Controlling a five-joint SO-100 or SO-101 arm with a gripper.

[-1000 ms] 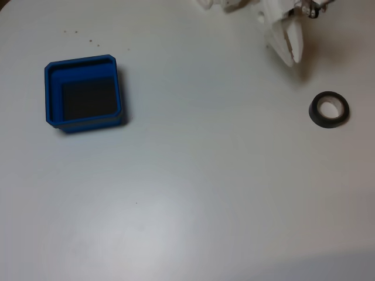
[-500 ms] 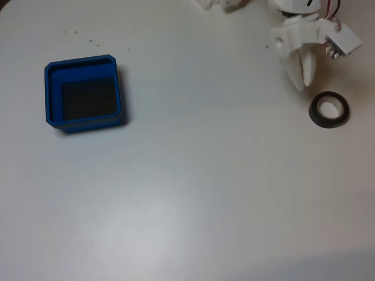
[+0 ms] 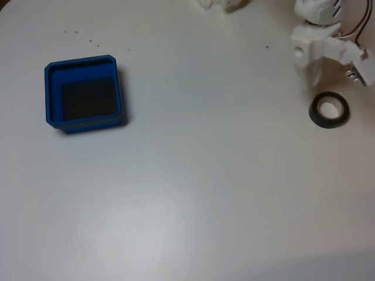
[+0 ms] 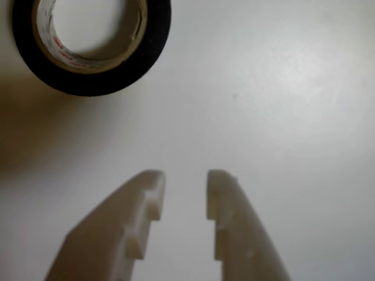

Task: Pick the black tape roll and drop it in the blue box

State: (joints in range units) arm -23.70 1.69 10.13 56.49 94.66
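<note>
Two white fingers [image 4: 221,222] rise from the bottom edge of the wrist view, spread a little with a clear strip of bare table between their tips — nothing is held between them. The gripper [image 4: 185,178] points up the picture, and the black tape roll [image 4: 94,44] lies beyond it toward the upper left, flat on the table, apart from both fingertips. Its pale inner core carries a few small red marks, and the roll's top is cut off by the picture's edge.

From the fixed view, the black tape roll [image 3: 329,109] sits near the right edge of the white table [image 3: 205,193], lying flat with its hole upward. The white arm [image 3: 319,44] hangs just above it at the upper right, with red and black wires trailing off to the side; its fingertips are hard to make out from this angle.

Well apart, on the left side of the same view, stands the blue box [image 3: 82,92] — square, with a stepped rim and a dark floor, and nothing inside it. A few tiny dark specks [image 3: 82,36] dot the table above the box.
</note>
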